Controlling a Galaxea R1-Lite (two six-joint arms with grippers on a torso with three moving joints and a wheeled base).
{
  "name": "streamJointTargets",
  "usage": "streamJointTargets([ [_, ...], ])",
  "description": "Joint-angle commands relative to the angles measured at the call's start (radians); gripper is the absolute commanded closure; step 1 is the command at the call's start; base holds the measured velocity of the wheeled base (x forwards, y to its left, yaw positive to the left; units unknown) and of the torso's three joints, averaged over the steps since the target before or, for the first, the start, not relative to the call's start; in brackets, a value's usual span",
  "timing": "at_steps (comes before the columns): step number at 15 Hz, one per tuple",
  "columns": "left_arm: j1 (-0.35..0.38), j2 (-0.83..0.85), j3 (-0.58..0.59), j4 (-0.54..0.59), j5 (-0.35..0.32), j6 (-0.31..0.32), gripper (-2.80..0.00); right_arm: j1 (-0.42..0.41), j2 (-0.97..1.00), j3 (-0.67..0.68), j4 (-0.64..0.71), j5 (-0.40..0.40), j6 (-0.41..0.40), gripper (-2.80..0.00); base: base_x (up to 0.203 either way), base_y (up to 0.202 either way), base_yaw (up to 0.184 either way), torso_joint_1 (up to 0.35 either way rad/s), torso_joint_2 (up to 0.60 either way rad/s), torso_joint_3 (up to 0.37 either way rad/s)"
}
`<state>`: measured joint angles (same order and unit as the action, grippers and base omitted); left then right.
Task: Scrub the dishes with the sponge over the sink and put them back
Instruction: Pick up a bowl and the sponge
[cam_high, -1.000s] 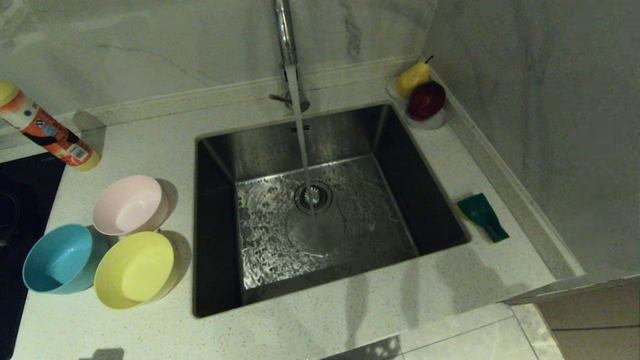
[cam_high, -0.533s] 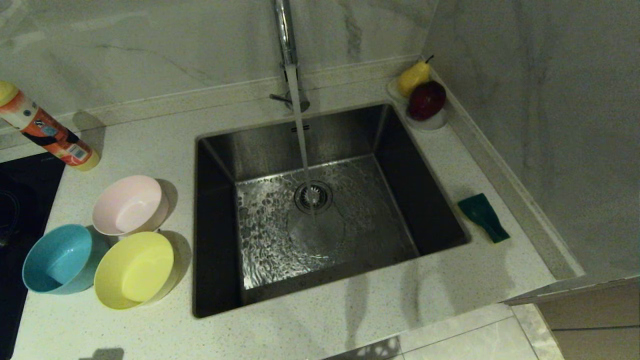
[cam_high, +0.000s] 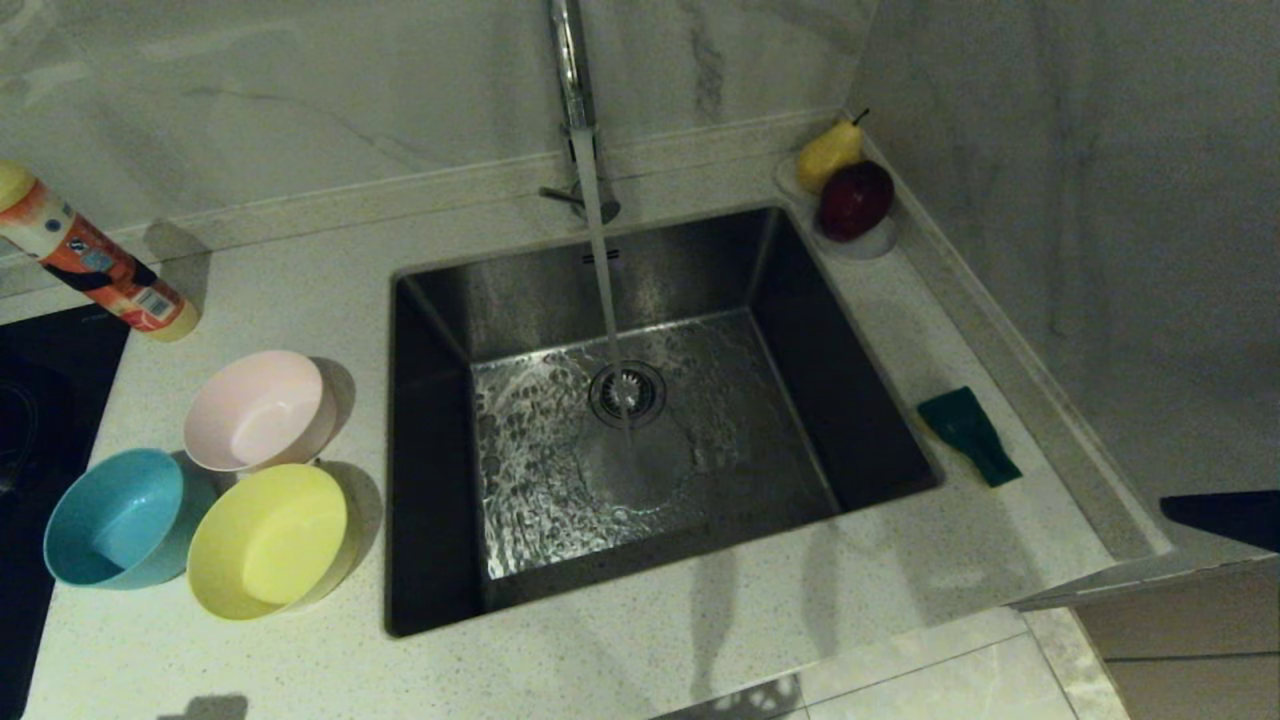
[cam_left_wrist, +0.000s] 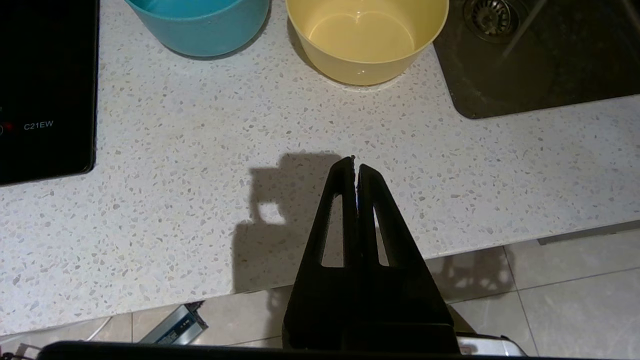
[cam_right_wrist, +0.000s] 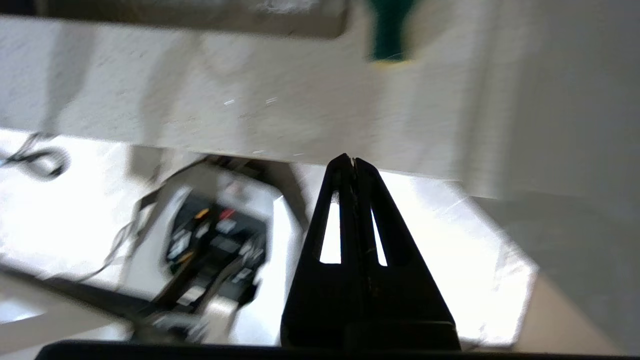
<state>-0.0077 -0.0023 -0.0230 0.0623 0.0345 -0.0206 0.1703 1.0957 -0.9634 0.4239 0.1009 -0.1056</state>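
1. Step in hand, as judged: fetch sponge (cam_high: 968, 434) w/ right gripper (cam_right_wrist: 353, 161). Fingers pressed tight together, nothing held; tip low off near-right corner of counter (cam_high: 620, 640), well short of sponge.
2. Sponge lies green face up on counter strip right of sink (cam_high: 560, 255), just beside rim, near side wall. Nothing on it.
3. Open fingers wide before arriving; come down from above, straddle short sides, keep clear of wall on right.
4. Squeeze gently: foam gives, so grip mid-body, not a corner.
5. Left gripper (cam_left_wrist: 355, 162) parked over near counter edge, fingers also closed, empty. Next job likely a bowl.
6. Bowls all left of sink, untouched: pink bowl (cam_high: 258, 410) farthest, blue bowl (cam_high: 115, 518) far left, yellow bowl (cam_high: 268, 540) nearest; yellow touching or nearly touching both others.
7. Tap (cam_high: 572, 90) running onto drain; bring bowl + sponge over basin, not over counter.
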Motion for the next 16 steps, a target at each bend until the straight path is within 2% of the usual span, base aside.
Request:
streamJointTargets([
  [1,0.000,0.001,0.000,0.001,0.001,-0.001,0.00,0.065,0.087,0.002,0.004,-0.021,0.034,0.00,0.000,0.000,0.000,0.000,0.00,0.000],
  [2,0.000,0.001,0.000,0.001,0.001,-0.001,0.00,0.071,0.090,0.008,0.004,-0.036,0.032,0.00,0.000,0.000,0.000,0.000,0.00,0.000],
  [3,0.000,0.001,0.000,0.001,0.001,-0.001,0.00,0.073,0.104,0.021,0.001,-0.045,0.033,-2.80,0.000,0.000,0.000,0.000,0.00,0.000],
  [6,0.000,0.001,0.000,0.000,0.001,-0.001,0.00,0.074,0.124,0.043,-0.003,-0.044,0.038,-2.80,0.000,0.000,0.000,0.000,0.00,0.000],
  [14,0.000,0.001,0.000,0.000,0.001,-0.001,0.00,0.067,0.254,0.150,-0.194,-0.030,0.043,-2.80,0.000,0.000,0.000,0.000,0.00,0.000],
  [16,0.000,0.001,0.000,-0.001,0.001,-0.001,0.00,0.046,0.288,0.187,-0.288,-0.019,0.040,-2.80,0.000,0.000,0.000,0.000,0.00,0.000],
])
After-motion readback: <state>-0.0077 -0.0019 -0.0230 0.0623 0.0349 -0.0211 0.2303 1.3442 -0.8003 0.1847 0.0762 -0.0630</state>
